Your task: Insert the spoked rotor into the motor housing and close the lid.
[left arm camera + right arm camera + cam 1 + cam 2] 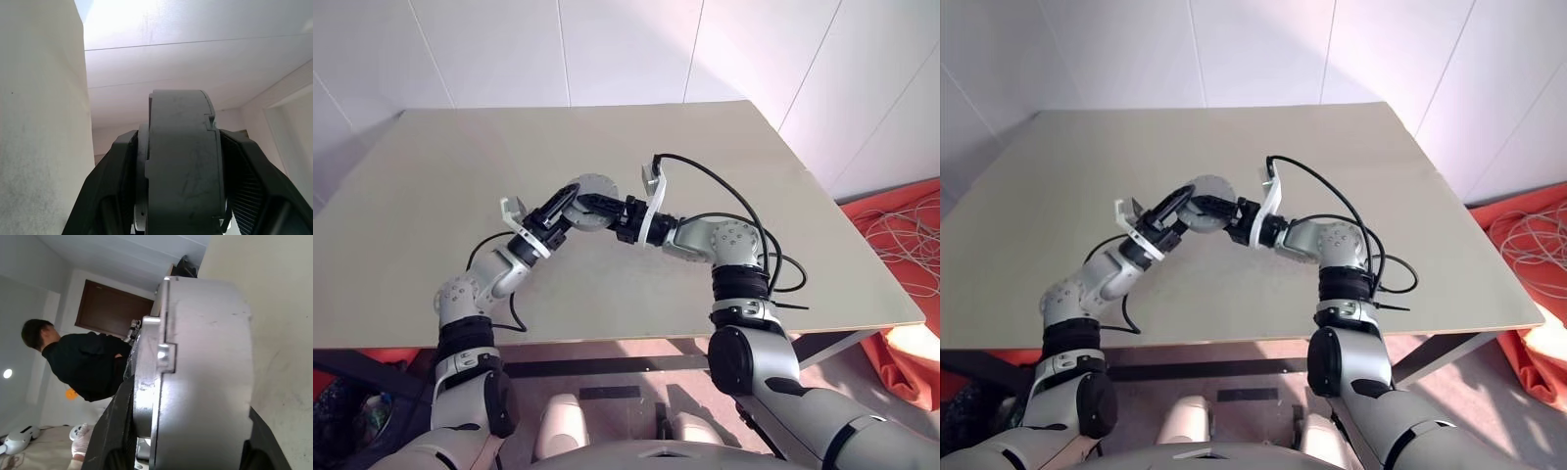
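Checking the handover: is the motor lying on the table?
No. Both claws, left and right, hold the motor raised above the table.

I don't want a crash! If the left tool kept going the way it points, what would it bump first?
Likely the right tool: the left tool already grips the motor housing between them.

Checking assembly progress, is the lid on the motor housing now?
On: the lid sits flush against the motor housing, held off the table.
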Controlling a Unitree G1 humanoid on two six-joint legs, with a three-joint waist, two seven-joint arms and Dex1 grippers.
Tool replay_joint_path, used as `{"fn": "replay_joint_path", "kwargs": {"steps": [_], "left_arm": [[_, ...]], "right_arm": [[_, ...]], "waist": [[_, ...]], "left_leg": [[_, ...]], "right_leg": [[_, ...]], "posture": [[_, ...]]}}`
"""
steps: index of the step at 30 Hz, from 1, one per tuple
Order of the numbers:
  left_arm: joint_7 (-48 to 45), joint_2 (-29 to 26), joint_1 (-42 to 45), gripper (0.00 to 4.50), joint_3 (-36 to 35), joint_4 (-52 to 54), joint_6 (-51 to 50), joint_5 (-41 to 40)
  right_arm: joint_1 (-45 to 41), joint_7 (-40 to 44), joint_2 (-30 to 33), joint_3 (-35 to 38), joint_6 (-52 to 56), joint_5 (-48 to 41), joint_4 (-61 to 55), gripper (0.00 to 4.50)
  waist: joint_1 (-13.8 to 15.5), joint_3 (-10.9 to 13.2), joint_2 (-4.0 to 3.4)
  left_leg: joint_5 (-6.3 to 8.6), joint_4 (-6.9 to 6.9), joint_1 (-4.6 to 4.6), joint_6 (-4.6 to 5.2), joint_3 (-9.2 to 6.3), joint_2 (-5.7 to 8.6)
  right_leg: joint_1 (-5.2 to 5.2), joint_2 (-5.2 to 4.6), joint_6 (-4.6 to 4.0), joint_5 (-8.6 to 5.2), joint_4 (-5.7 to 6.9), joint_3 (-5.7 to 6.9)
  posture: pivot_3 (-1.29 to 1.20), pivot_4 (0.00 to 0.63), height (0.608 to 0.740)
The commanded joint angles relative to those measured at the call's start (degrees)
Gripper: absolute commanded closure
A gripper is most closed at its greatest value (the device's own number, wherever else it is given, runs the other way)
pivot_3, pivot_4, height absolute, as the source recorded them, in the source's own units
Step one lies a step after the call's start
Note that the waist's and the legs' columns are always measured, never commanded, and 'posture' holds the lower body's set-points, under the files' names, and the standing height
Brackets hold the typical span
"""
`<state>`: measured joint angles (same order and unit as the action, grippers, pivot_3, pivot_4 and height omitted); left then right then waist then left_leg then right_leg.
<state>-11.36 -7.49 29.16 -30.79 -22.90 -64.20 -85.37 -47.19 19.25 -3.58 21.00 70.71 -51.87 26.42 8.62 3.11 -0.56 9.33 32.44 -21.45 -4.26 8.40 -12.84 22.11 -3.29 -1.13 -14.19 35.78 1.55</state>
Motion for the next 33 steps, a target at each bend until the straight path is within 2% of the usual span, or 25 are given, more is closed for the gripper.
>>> {"fn": "replay_joint_path", "kwargs": {"steps": [1, 3, 4, 10, 14, 25, 33], "left_arm": [[-0.50, -0.36, 0.65, 2.36, 0.42, 0.48, -0.23, -0.15], [-0.68, -0.40, 0.71, 2.36, 0.35, 0.46, -0.28, 0.08], [-0.77, -0.41, 0.75, 2.36, 0.30, 0.43, -0.30, 0.21], [-1.63, -0.85, 0.12, 2.36, 0.32, 2.00, 2.45, 3.10], [-2.59, -2.13, -0.63, 2.36, -2.61, 3.39, 10.28, 6.65], [0.64, -2.99, -6.04, 2.36, -11.00, 4.95, 22.16, 7.55], [4.20, -2.35, -7.96, 2.36, -12.56, 1.31, 28.66, 11.88]], "right_arm": [[-1.44, 1.67, 0.51, -1.08, -2.55, 0.25, -2.47, 0.82], [-1.49, 1.66, 0.97, -2.38, -4.20, 1.86, -2.37, 0.13], [-1.52, 1.73, 1.09, -2.74, -4.78, 2.28, -2.25, 0.03], [-1.42, 2.26, 2.91, -6.03, -11.23, 8.34, 0.08, 0.03], [-1.94, 2.96, 5.43, -6.65, -16.76, 12.45, 3.66, 0.03], [-2.72, 4.58, 12.48, -2.73, -18.38, 13.27, 7.09, 0.03], [-2.85, 4.33, 11.69, -2.65, -18.46, 13.51, 7.44, 0.03]], "waist": [[0.02, 0.00, 0.00], [0.01, 0.00, 0.00], [0.01, 0.00, 0.00], [-0.01, 0.00, 0.00], [-0.03, 0.00, 0.01], [-0.08, -0.01, 0.05], [-0.22, 0.00, 0.16]], "left_leg": [[0.00, 0.00, 0.00, 0.00, 0.00, 0.00], [0.00, 0.02, 0.00, 0.00, 0.00, 0.00], [0.00, 0.02, 0.00, 0.00, 0.00, 0.00], [0.00, 0.03, 0.00, 0.00, 0.00, 0.00], [0.00, 0.06, 0.00, 0.00, 0.00, 0.00], [0.02, 0.10, -0.02, 0.04, 0.00, -0.01], [0.03, 0.32, 0.01, 0.05, 0.00, -0.06]], "right_leg": [[0.00, 0.00, 0.00, 0.00, 0.00, 0.00], [0.00, 0.00, 0.01, 0.01, 0.00, 0.00], [-0.01, 0.00, 0.01, 0.01, 0.00, 0.00], [-0.01, 0.00, 0.01, 0.01, 0.01, 0.00], [-0.01, 0.00, 0.01, 0.02, 0.01, 0.00], [-0.02, 0.01, 0.02, 0.03, 0.01, 0.00], [-0.11, 0.00, 0.03, 0.15, 0.01, -0.01]], "posture": [[0.00, 0.000, 0.740], [0.00, 0.000, 0.740], [0.00, 0.000, 0.740], [0.00, 0.000, 0.740], [0.00, 0.000, 0.740], [0.00, 0.000, 0.740], [0.00, 0.000, 0.740]]}}
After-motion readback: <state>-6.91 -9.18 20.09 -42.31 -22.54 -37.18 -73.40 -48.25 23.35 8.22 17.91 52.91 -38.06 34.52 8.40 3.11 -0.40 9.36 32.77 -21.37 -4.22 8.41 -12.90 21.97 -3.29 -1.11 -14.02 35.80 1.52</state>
